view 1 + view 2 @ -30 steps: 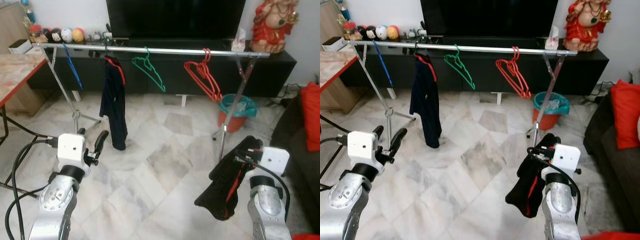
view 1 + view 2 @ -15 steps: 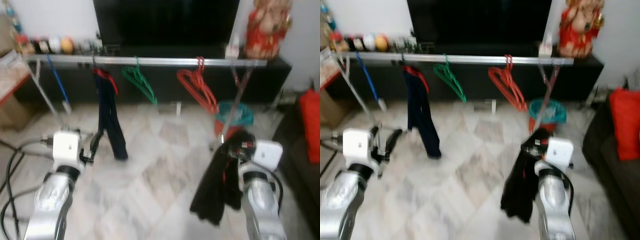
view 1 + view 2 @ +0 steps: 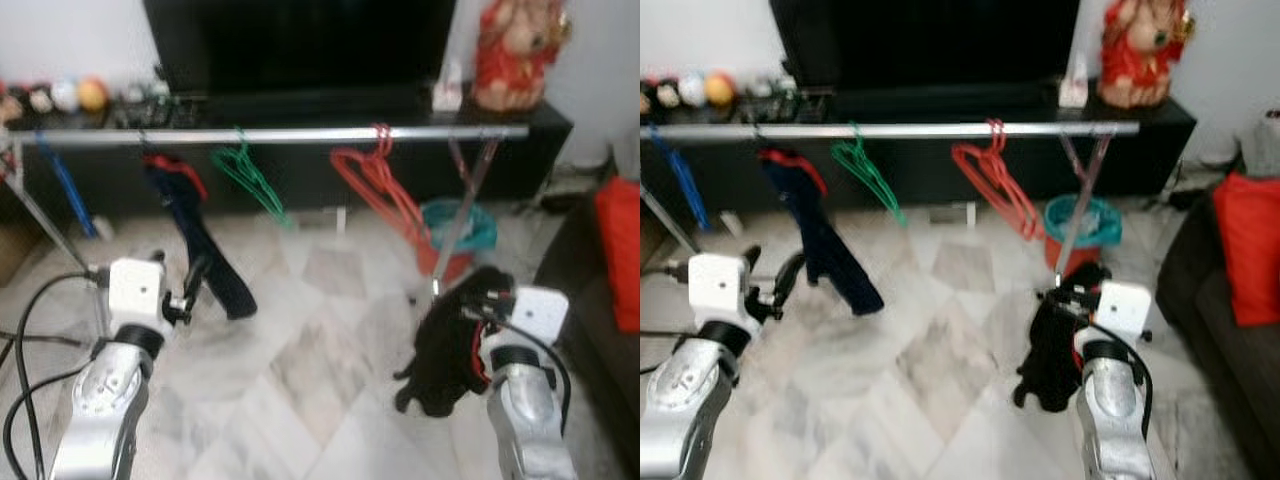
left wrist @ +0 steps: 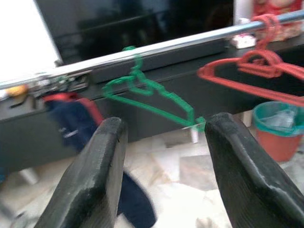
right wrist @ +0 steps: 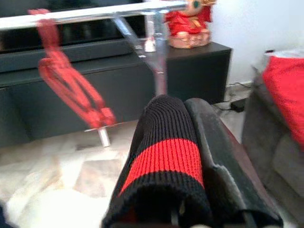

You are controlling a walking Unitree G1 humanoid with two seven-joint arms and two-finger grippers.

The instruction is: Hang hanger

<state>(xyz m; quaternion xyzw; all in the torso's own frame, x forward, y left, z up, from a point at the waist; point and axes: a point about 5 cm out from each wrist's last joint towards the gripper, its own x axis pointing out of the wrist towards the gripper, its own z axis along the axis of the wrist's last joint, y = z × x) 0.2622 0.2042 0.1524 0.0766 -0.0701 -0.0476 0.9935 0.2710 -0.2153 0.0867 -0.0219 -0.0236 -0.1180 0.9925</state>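
Observation:
A silver clothes rail (image 3: 300,134) runs across the room ahead. On it hang a blue hanger (image 3: 65,185), a navy garment (image 3: 200,250) with a red collar, a green hanger (image 3: 245,175) and red hangers (image 3: 380,185). My right gripper (image 3: 482,305) is shut on a black garment (image 3: 445,350) with a red stripe (image 5: 164,156), held low, in front of the rail's right leg. My left gripper (image 3: 190,280) is open and holds nothing, in front of the navy garment. In the left wrist view its fingers (image 4: 95,180) frame the green hanger (image 4: 152,97).
A teal and orange bin (image 3: 455,235) stands behind the rail's right leg. Behind the rail are a low black TV stand (image 3: 330,100) and a red statue (image 3: 515,50). A dark sofa with a red cushion (image 3: 620,240) is at the right. Cables (image 3: 30,330) trail at the left.
The whole picture has shifted and blurred, so the camera has moved; the rail now sits lower and further left. The black garment hangs more bunched under my right gripper.

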